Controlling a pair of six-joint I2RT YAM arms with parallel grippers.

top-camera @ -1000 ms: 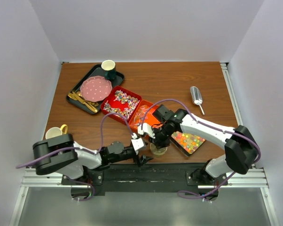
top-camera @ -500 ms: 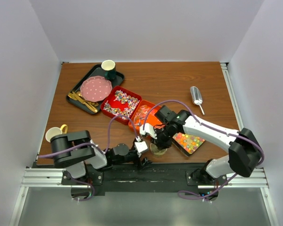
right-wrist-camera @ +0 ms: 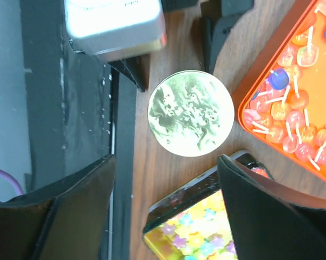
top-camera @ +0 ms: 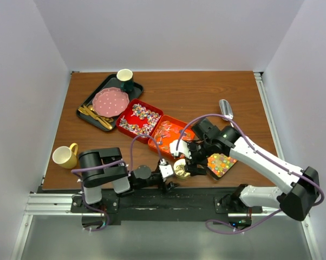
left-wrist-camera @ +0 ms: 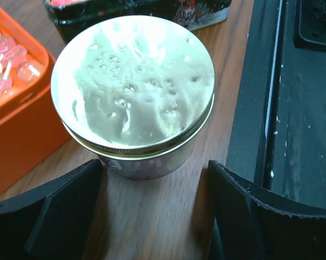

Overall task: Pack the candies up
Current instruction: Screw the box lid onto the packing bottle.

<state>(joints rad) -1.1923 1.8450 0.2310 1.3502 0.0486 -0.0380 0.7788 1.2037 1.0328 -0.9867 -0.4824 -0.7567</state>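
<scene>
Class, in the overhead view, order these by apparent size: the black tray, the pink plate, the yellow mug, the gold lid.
1. black tray
2. pink plate
3. yellow mug
4. gold lid, clearly the smallest

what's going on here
Two robot arms are packing candies. A small jar near the front edge of the table has its gold lid on. The left hand sits open just short of the jar without gripping; the right hand hovers open above the lid. Candies lie in the red tray, the orange tray and the black tray.
</scene>
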